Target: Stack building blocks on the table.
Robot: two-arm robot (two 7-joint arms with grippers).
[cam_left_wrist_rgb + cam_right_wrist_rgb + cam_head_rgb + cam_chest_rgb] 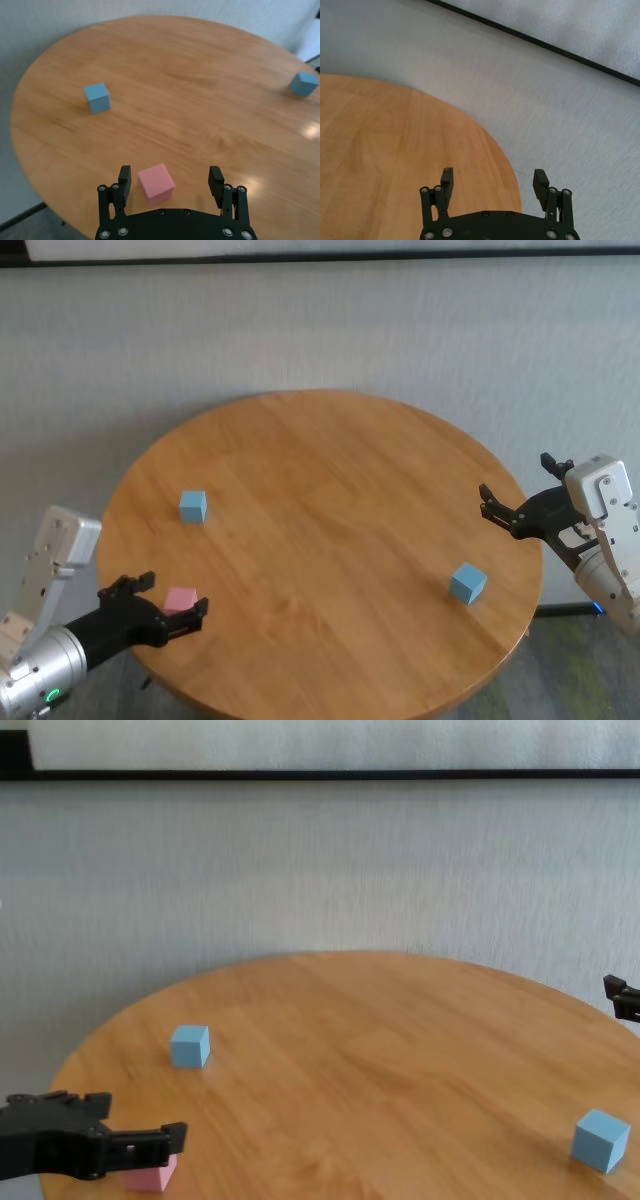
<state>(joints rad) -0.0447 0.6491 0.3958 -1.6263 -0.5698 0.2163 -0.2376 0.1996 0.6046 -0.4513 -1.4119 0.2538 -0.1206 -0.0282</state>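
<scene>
We see the table (330, 500), round w/ a wood-grain top, carrying three cubes, all resting flat on the top and well apart from each other; none is stacked. The pink cube (181, 600) sits near the table's left front edge. The L gripper (160, 612) is at that spot, low over the top, w/ its jaws spread wide; the pink cube lies below the two fingers. In the L wrist view the pink cube (156, 183) shows a clear gap to each finger (124, 181), so we read no contact on either side. The chest view gives the same: the L gripper (135, 1145) sits in front of the pink cube (152, 1173), which rests on the table (380, 1040). The 1st blue cube (193, 506) stands on the left half of the top, farther from the robot than the pink cube; see also the L wrist (96, 97) and chest (190, 1046) views. The 2nd blue cube (467, 583) stands on the right half near the front edge, also seen from the chest (601, 1140). The R gripper (520, 495) hangs at the table's right edge, jaws wide, holding nothing; the R wrist view shows both fingers (447, 179) apart over the rim, w/ the grey wall beyond.
</scene>
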